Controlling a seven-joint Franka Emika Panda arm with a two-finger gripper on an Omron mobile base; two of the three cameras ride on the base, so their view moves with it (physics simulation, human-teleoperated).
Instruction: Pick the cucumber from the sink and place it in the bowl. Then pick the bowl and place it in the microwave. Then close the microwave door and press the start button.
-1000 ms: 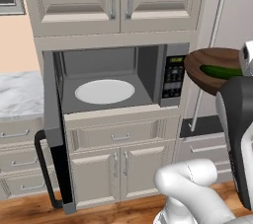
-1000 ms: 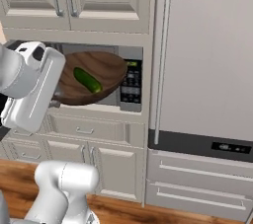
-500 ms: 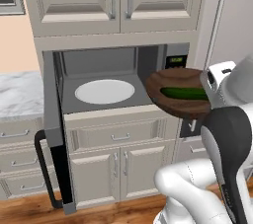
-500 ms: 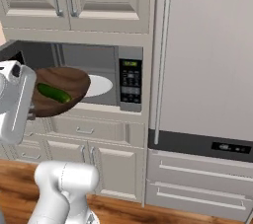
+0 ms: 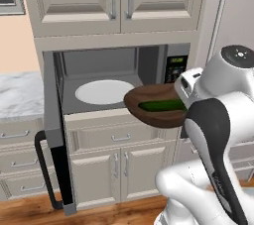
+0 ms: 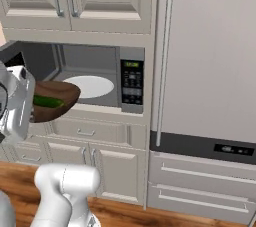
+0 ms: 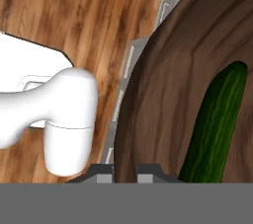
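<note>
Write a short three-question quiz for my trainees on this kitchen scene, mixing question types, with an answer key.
1. True or false: the cucumber lies inside the bowl.
2. Where is the bowl now? A) resting on the white turntable plate; B) held in the air in front of the open microwave; C) standing on the wooden floor.
3. Fill in: the microwave door stands ____.

Key
1. True: the cucumber rests in the bowl's hollow.
2. B: the gripper holds the bowl by its rim, outside the cavity.
3. Open, swung out to the left in the left base view.
</note>
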